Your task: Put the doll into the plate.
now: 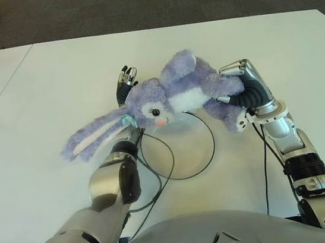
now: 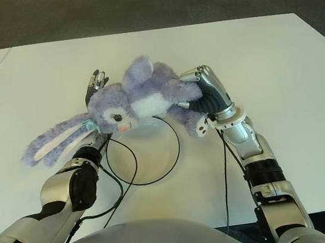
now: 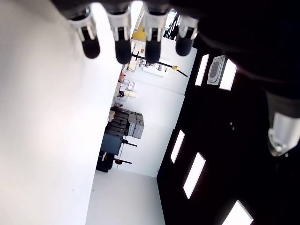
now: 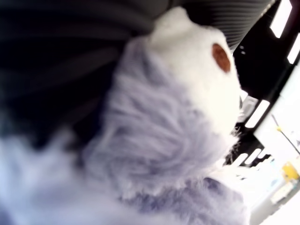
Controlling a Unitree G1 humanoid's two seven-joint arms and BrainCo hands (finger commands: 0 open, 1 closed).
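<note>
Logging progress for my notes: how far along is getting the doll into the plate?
Done: the doll is picked up. In hand: right hand grips its leg, left hand is behind its head, holding it above the plate. Left: lower and release.

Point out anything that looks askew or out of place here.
The doll is held slantwise over the far rim of the plate, ears trailing over the left arm, not inside. The right hand grips its legs; the left hand shows open behind its head.

Head stereo pair looks down at same table (image 1: 40, 101); wrist cams v. close, facing outward
</note>
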